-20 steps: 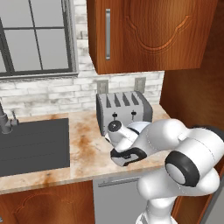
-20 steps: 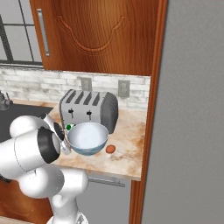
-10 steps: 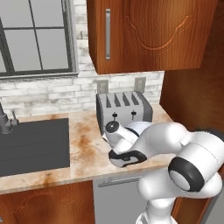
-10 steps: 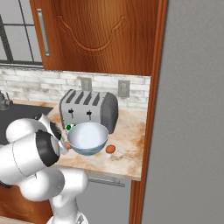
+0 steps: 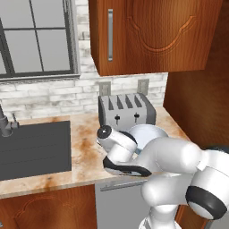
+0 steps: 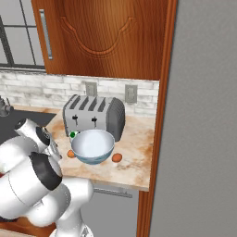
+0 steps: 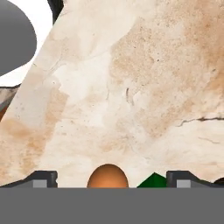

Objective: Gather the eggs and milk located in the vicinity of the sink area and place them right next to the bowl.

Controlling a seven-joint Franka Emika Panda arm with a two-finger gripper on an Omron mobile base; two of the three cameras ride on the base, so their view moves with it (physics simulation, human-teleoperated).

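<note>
Where visible: two eggs (image 6: 117,158), one bowl (image 6: 92,146)

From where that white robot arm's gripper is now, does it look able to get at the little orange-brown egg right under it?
Probably yes. In the hand view the orange-brown egg sits on the marbled counter between the gripper's spread fingertips, with nothing lying across it. The green-labelled milk carton beside it is close and might get nudged.

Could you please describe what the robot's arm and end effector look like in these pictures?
The arm is glossy white with rounded, bulbous links and dark grey-black joint rings and caps. No cables show. The end effector has two small dark grey fingers with lighter grey square pads.
</note>
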